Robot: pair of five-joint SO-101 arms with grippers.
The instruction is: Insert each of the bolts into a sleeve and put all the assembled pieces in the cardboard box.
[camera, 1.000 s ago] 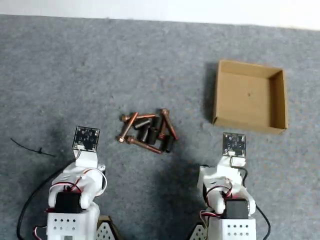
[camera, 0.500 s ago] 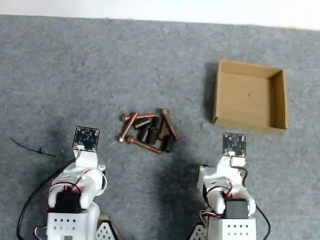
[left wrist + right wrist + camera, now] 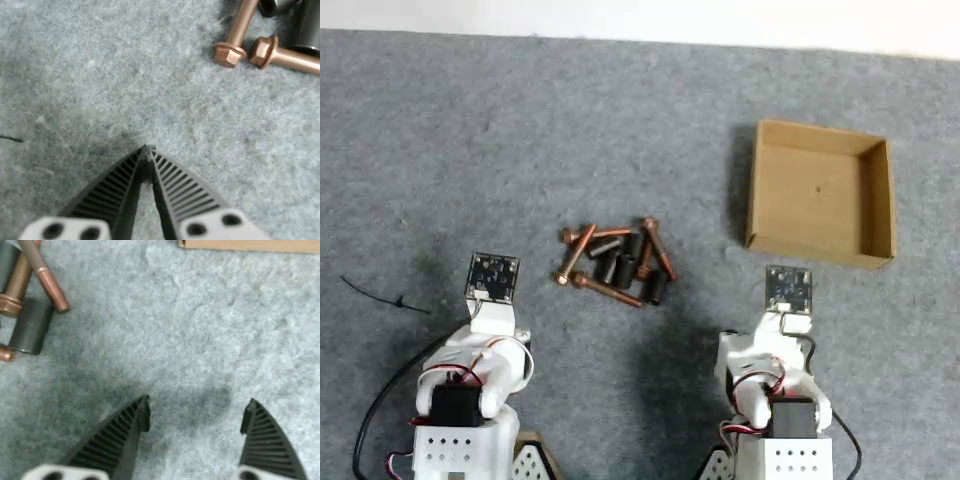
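Poised low over the grey surface (image 3: 470, 150) near the bolts (image 3: 608, 290), with left claw (image 3: 146, 149) clenched empty and right claw (image 3: 197, 407) released wide.

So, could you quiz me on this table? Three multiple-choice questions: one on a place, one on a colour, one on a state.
1. The cardboard box sits: A among the bolts; B beyond the right arm; C between the arms.
2. The bolts are: A blue; B white; C copper.
3. The right gripper is: A open; B shut on a bolt; C shut, empty.
Answers: 1 B, the high view shows it ahead of that arm; 2 C, their shanks look coppery; 3 A, its fingers stand apart over the carpet.
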